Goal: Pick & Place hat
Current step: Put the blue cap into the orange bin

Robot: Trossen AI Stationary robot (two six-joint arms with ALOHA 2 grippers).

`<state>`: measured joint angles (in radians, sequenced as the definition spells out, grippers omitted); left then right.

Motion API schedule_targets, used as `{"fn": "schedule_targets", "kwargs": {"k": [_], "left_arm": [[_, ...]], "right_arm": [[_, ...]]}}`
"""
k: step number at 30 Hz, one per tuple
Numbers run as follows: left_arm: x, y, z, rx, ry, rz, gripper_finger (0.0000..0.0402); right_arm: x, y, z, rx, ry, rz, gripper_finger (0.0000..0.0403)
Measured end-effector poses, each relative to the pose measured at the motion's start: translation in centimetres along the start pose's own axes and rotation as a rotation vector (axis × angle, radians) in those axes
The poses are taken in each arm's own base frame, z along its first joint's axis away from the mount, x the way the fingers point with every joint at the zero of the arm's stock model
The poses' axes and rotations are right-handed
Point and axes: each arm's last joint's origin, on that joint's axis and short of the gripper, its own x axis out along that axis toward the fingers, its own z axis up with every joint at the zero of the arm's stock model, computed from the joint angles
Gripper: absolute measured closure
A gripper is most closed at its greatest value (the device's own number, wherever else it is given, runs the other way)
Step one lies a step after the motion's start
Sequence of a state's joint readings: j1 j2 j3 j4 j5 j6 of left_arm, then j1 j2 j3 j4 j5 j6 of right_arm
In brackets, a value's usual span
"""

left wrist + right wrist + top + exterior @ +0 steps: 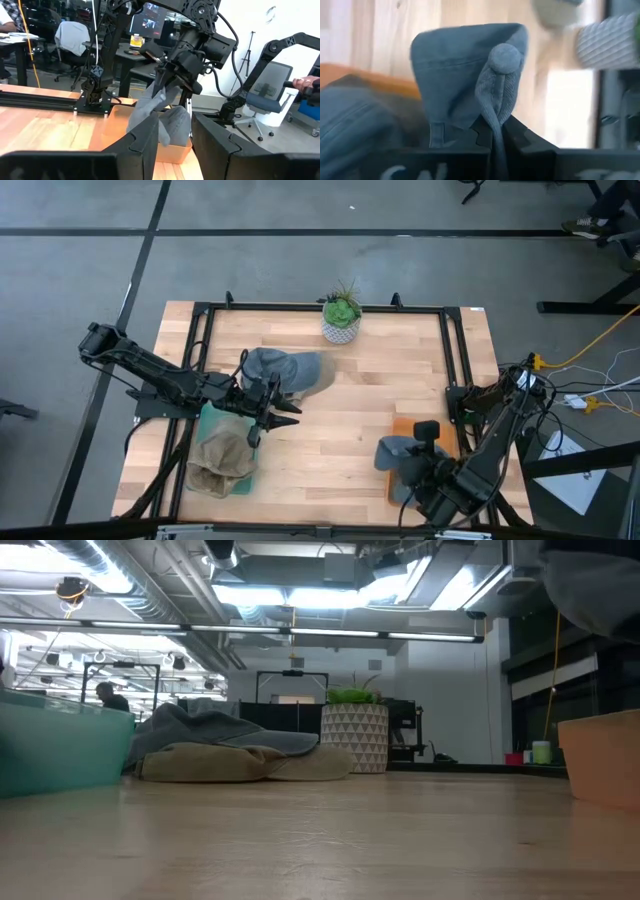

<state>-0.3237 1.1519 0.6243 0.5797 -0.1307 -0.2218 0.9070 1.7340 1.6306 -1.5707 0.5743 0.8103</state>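
At the desk's near right corner the right gripper point(432, 470) is clamped on a grey hat point(465, 75), pinching its fabric just over the orange bin point(405, 426); most of the hat's body is hidden behind the fingers and wrist. That arm reaches in low from the right edge. At the left edge, the left gripper point(283, 415) hangs with its fingers apart, beside the teal bin point(212, 416) holding a tan hat point(222, 460). Another grey hat point(285, 368) lies farther back, near the plant point(341, 317).
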Motion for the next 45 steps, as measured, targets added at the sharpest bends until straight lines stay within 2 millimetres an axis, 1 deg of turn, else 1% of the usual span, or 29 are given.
{"fn": "schedule_targets", "kwargs": {"k": [3, 5, 7, 9, 14, 18, 20, 23, 28, 32, 34, 36, 38, 40, 43, 45], "left_arm": [[0.0, 0.0, 0.0, 0.000, 0.000, -0.001, 0.0289], [0.0, 0.0, 0.0, 0.000, 0.000, -0.001, 0.0288], [0.0, 0.0, 0.0, 0.000, 0.000, -0.001, 0.0289], [0.0, 0.0, 0.0, 0.000, 0.000, -0.002, 0.0290], [0.0, 0.0, 0.0, 0.000, 0.000, -0.002, 0.0292], [0.0, 0.0, 0.0, 0.008, 0.000, -0.002, 0.0288], [0.0, 0.0, 0.0, 0.031, 0.000, -0.002, 0.0288], [0.0, 0.0, 0.0, 0.052, 0.000, -0.002, 0.0291], [0.0, 0.0, 0.0, 0.061, 0.000, -0.002, 0.0292], [0.0, 0.0, 0.0, 0.087, -0.001, -0.002, 0.0291], [0.0, 0.0, 0.0, 0.087, -0.001, -0.002, 0.0292], [0.0, 0.0, 0.0, 0.097, -0.001, -0.002, 0.0294], [0.0, 0.0, 0.0, 0.111, -0.001, 0.000, 0.0295], [0.0, 0.0, 0.0, 0.113, -0.003, 0.006, 0.0295], [0.0, 0.0, 0.1, 0.112, -0.008, 0.008, 0.0293], [0.0, 0.0, 0.1, 0.112, -0.010, 0.007, 0.0293]], "right_arm": [[0.0, 0.2, -0.2, 0.040, 0.083, 0.076, 0.0394], [-0.1, 0.4, -0.4, 0.102, 0.143, 0.123, 0.0389], [-0.1, 0.5, -0.5, 0.182, 0.188, 0.149, 0.0377], [-0.1, 0.6, -0.6, 0.255, 0.227, 0.167, 0.0356], [-0.2, 0.7, -0.7, 0.423, 0.313, 0.191, 0.0288], [-0.6, 0.7, -0.5, 0.526, 0.373, 0.233, 0.0236], [-1.1, 0.6, -0.1, 0.569, 0.371, 0.268, 0.0216], [-2.4, 0.3, 0.9, 0.611, 0.324, 0.343, 0.0195], [-5.1, -1.2, 2.3, 0.732, 0.189, 0.407, 0.0181], [-6.5, -2.1, 3.7, 0.815, 0.023, 0.450, 0.0184], [-6.7, -2.2, 4.6, 0.819, -0.067, 0.480, 0.0190], [-6.5, -2.5, 5.6, 0.794, -0.156, 0.473, 0.0201], [-5.7, -3.1, 6.6, 0.774, -0.225, 0.411, 0.0221], [-4.4, -3.7, 7.5, 0.752, -0.234, 0.344, 0.0250], [-1.9, -4.6, 8.4, 0.723, -0.149, 0.260, 0.0312], [-0.3, -5.2, 8.8, 0.734, -0.068, 0.210, 0.0362]]}}
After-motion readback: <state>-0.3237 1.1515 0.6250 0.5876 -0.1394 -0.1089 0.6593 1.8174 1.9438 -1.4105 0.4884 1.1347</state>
